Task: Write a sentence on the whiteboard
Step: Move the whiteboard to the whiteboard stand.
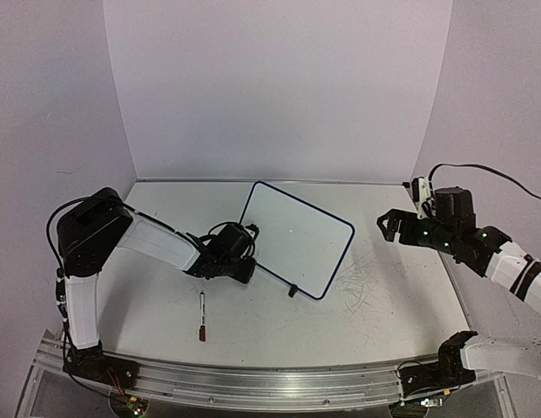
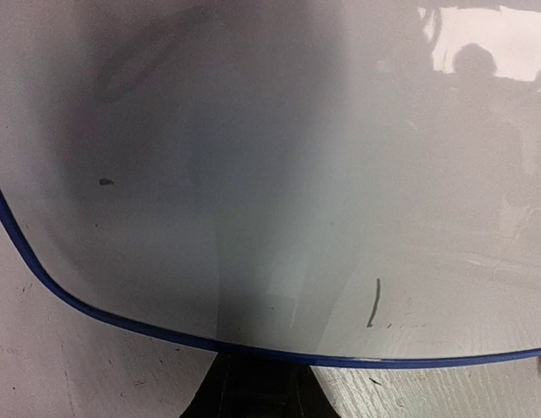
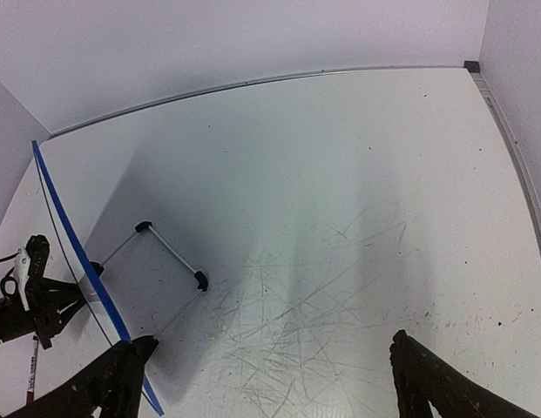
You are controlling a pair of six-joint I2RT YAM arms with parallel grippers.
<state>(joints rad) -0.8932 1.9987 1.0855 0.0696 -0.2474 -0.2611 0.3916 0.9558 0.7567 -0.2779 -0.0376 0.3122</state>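
The whiteboard (image 1: 296,237), white with a dark blue rim, stands tilted on its wire stand at mid-table. Its face fills the left wrist view (image 2: 279,174), bearing one short dark stroke (image 2: 373,303) and a dot; no sentence is in view. My left gripper (image 1: 242,268) sits at the board's lower left edge. Its dark fingers (image 2: 253,392) lie close together under the rim, tips hidden. My right gripper (image 3: 270,387) hangs open and empty above the scuffed table to the right of the board (image 3: 78,261), also seen from above (image 1: 390,225).
A marker (image 1: 201,315) lies on the table in front of the left gripper. The stand's two black feet (image 3: 200,280) rest behind the board. Grey scuff marks (image 1: 366,279) cover the table's right side. Walls close in at the back and sides.
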